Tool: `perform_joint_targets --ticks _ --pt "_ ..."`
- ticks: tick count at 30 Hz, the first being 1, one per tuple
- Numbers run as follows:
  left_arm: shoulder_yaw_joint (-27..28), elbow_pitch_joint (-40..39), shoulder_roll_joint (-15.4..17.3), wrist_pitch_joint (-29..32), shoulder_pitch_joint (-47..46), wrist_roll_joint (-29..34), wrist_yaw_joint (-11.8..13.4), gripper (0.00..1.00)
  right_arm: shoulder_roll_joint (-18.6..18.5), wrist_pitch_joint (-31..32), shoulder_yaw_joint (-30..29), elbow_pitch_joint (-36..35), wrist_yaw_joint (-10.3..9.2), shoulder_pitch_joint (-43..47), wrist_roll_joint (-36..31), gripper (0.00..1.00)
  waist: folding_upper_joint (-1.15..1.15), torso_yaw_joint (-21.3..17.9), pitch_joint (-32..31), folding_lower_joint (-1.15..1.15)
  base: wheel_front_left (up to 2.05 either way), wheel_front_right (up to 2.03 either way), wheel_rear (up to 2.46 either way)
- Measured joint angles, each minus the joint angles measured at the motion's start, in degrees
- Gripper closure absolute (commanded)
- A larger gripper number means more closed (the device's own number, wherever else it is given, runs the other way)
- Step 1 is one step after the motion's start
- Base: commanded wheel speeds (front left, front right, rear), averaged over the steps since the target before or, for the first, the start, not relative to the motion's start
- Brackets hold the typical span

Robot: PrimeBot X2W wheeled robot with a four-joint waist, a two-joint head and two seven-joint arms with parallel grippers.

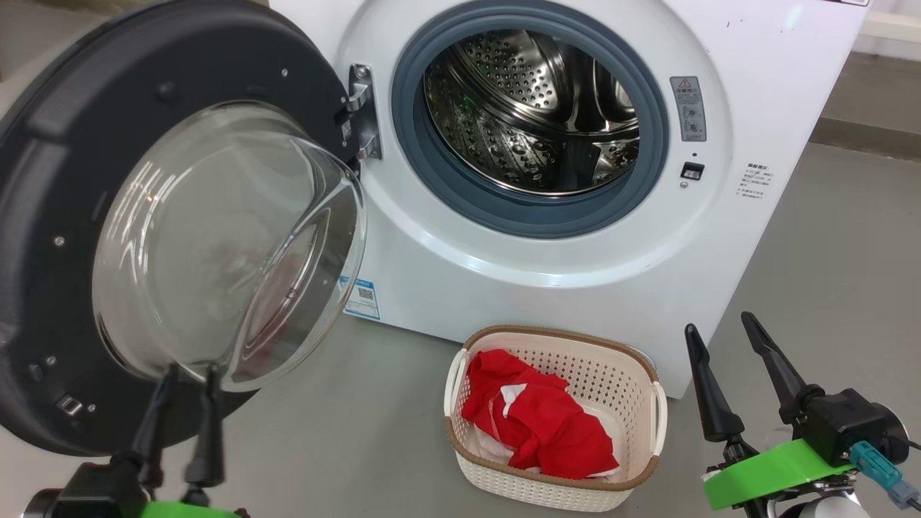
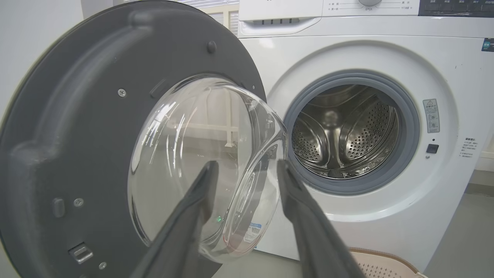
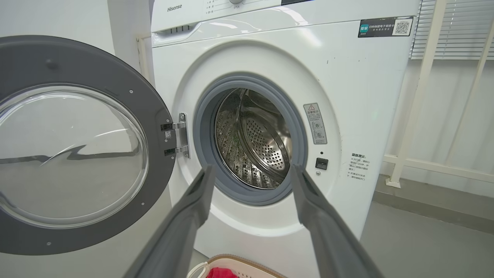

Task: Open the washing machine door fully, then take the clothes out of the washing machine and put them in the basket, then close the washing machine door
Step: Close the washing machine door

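The washing machine door (image 1: pixel 43 216) is seen at 9 o'clock in the head view, swung wide on its hinge (image 1: pixel 362 111), inner face and bulging glass bowl (image 1: pixel 216 237) turned toward the camera. At 7 o'clock the left gripper (image 1: pixel 191 374) is raised before the lower edge of the bowl, fingers parted and nothing held. Whether the tips touch the glass cannot be told.

The washing machine (image 1: pixel 547 288) fills 12 to 1 o'clock, and no fabric is seen in its drum (image 1: pixel 532 108). At 6 o'clock the basket (image 1: pixel 561 334) stands on the floor just before the machine, with the red clothes (image 1: pixel 547 424) lying in it. At 4 o'clock the right gripper (image 1: pixel 719 324) is held released and empty, well apart from the door.

Unloading is judged done, so closing the door is the step in hand. It is best done with the left gripper:

- The push should be applied to the dark rim near the latch (image 1: pixel 70 405), at the door's 7 o'clock, far from the hinge. Leverage is greatest there, and the smooth bowl could let the fingers slide.
- The fingers are better brought together first, so a blunt, stiff contact is made.
- The door's arc should be followed round, not pressed straight.
- Pressure should be kept on until the latch is seated in the socket (image 1: pixel 692 170) at 3 o'clock of the opening.
- The right gripper should be kept clear of the sweep.
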Motion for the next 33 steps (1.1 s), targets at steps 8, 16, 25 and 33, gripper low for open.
perform_joint_targets --ticks 8,16,25,33 --pt "2.3 -3.3 -0.1 0.0 -1.5 -0.8 0.1 1.00 0.0 0.0 0.7 0.1 0.00 0.0 0.0 0.00 0.00 -0.3 0.2 0.00 0.00 0.00 0.00" --pt "8.2 -7.9 1.5 -0.4 -12.0 -0.8 1.2 1.00 0.0 0.0 1.1 0.2 0.00 0.1 -0.2 0.00 0.00 -1.3 0.4 0.00 0.00 0.00 0.00" --pt "17.3 -1.1 7.8 -0.5 -24.5 -0.5 5.4 1.00 0.0 0.0 1.1 0.7 0.00 0.1 -0.6 0.00 0.00 -3.5 0.1 0.00 0.00 0.00 0.00" --pt "28.1 20.7 11.3 0.7 -34.8 -12.1 6.1 1.00 0.0 0.0 1.0 0.8 0.00 0.2 -0.9 0.00 0.00 -5.6 0.2 0.00 0.00 0.00 0.00"
